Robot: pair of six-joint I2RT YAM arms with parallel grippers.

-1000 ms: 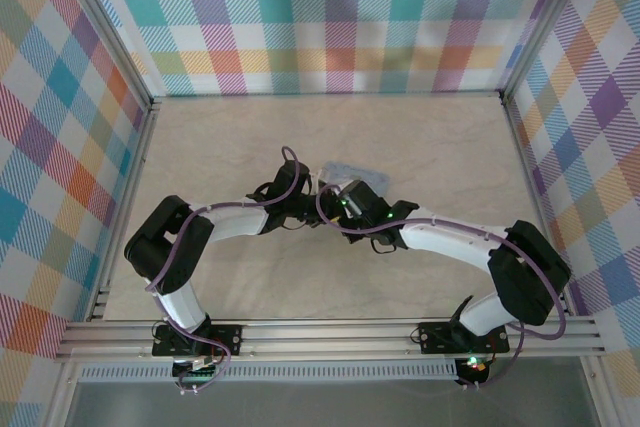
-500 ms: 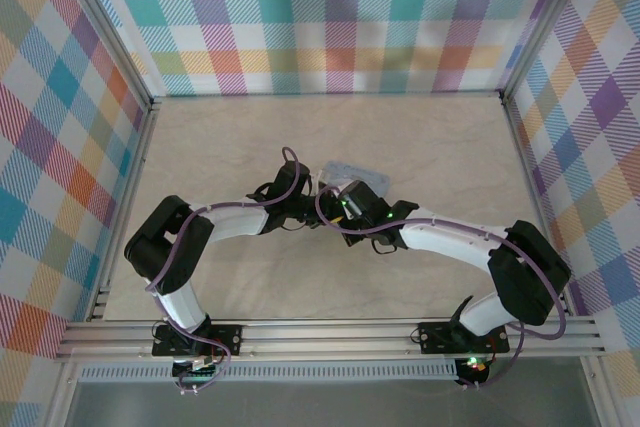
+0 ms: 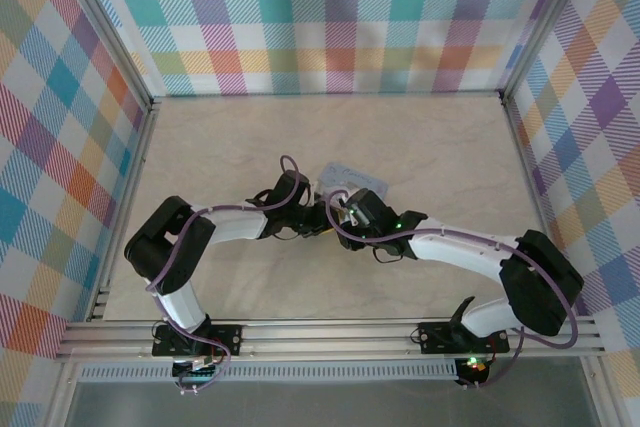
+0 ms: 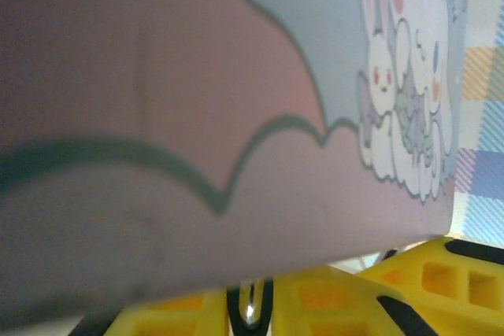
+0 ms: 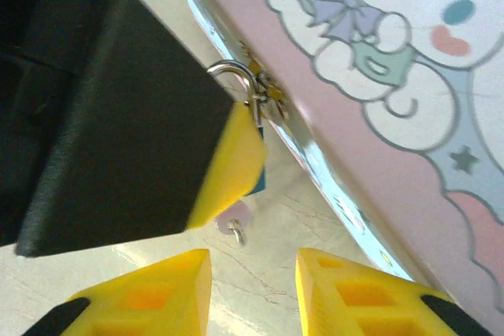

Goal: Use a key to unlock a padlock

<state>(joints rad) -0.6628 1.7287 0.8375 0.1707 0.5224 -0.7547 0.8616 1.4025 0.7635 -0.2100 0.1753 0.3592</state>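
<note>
**Two robot arms met over a pale blue and pink tin at about the middle of the marbled table.** The tin lay well clear of all four edges, inside a booth of pastel plaid walls.

Seen from the right wrist, the tiny dark-blue padlock hung at the tin's front rim. Its silver shackle was hooked through a small brass-coloured hasp just under the printed face.

A black finger with a yellow tip, belonging to the left gripper, lay against the lock and covered most of its body. The shackle touched the tip's upper corner. Whether that pincer was clenched on the lock or released could not be told. From the left wrist its yellow pads stood close together below the tin's white cartoon rabbit, with a glint of metal in the narrow gap between them.

The right gripper stood released near the lock, its two yellow fingertips apart above bare table with nothing between them.

A small lilac piece with a metal ring dangled under the padlock; what it was could not be made out.
</note>
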